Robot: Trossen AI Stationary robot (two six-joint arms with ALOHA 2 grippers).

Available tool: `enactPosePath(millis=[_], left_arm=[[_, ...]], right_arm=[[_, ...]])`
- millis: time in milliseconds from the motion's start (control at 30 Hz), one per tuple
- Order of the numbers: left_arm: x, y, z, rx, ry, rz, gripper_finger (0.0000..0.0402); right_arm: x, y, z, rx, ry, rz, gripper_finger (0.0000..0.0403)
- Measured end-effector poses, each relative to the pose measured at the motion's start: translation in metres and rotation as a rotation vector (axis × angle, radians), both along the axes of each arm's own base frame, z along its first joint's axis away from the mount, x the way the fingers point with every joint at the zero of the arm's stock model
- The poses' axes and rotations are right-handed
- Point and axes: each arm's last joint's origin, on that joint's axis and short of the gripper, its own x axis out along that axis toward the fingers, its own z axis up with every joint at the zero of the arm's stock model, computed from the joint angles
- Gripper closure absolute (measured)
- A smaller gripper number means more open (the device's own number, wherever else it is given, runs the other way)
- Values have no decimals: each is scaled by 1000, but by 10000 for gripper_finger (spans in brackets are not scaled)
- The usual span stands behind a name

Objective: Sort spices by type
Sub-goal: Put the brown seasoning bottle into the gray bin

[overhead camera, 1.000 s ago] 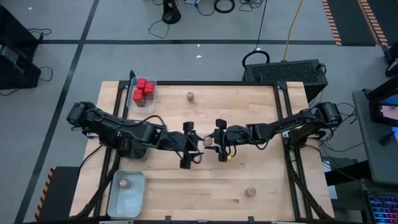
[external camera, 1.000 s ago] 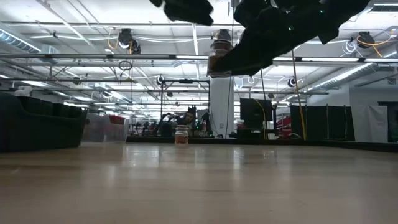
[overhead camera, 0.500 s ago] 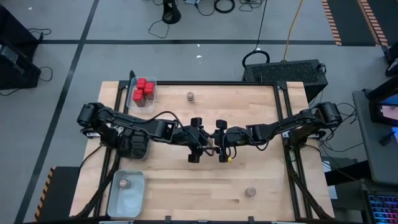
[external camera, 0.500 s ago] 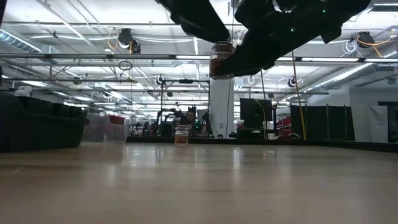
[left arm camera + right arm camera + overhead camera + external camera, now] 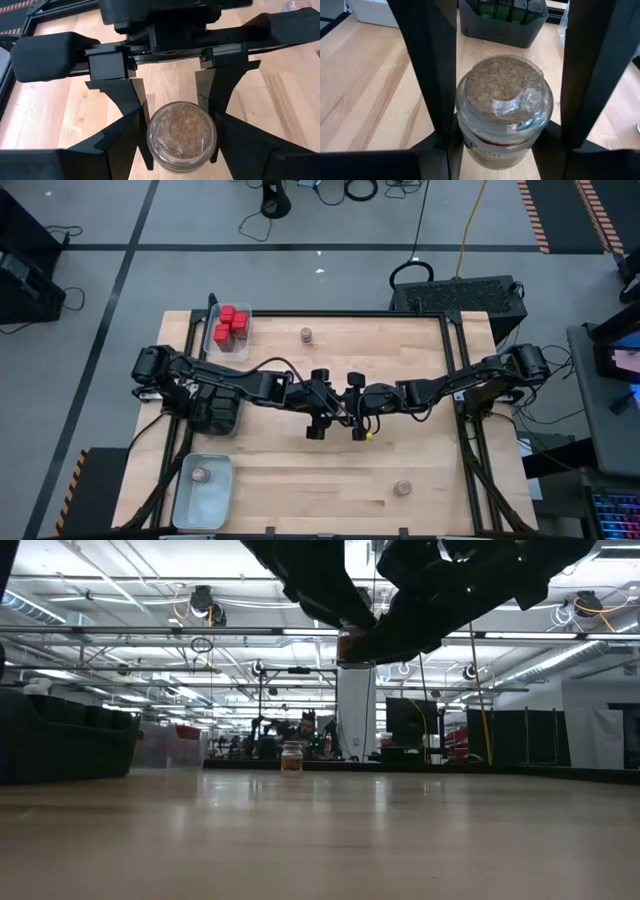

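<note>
A short round glass jar with a tan cork lid (image 5: 504,95) hangs in mid-air over the table's middle (image 5: 338,408), high above the board in the low view (image 5: 352,643). My right gripper (image 5: 346,409) reaches in from the table's right and is shut on it. My left gripper (image 5: 331,411) comes from the left and is open, with a finger (image 5: 432,65) on each side of the jar. Other jars stand at the far edge (image 5: 306,334), near right (image 5: 403,487) and in the near-left tray (image 5: 199,475). Red tins (image 5: 232,323) sit in a far-left tray. My right gripper pinches the jar's glass body below the lid (image 5: 470,142) between its two fingers, coming from the table's right. The jar is upright and lifted clear of the table. My left gripper's fingers flank the same jar (image 5: 181,132); I cannot tell whether they touch it.
A dark bin of black-green tins (image 5: 502,17) sits on the table's left side under my left arm (image 5: 215,415). The pale tray (image 5: 222,498) lies at the near-left corner. Bare wood stretches along the near edge between that tray and the near-right jar.
My left gripper has moved toward the table's right, up to the jar held by my right gripper, and its open fingers now stand on both sides of the jar. The right gripper and the jar have stayed where they were.
</note>
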Motion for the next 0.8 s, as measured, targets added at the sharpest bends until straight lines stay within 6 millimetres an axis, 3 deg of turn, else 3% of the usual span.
enactPosePath(millis=[367, 600, 800], left_arm=[[-1, 0, -1, 2, 10, -2, 150], [-7, 0, 14, -18, -32, -17, 177], [-7, 0, 13, -19, -25, -16, 180]], right_arm=[[0, 0, 0, 0, 0, 0, 239], [0, 0, 0, -3, -4, 2, 239], [0, 0, 0, -3, -4, -1, 239]])
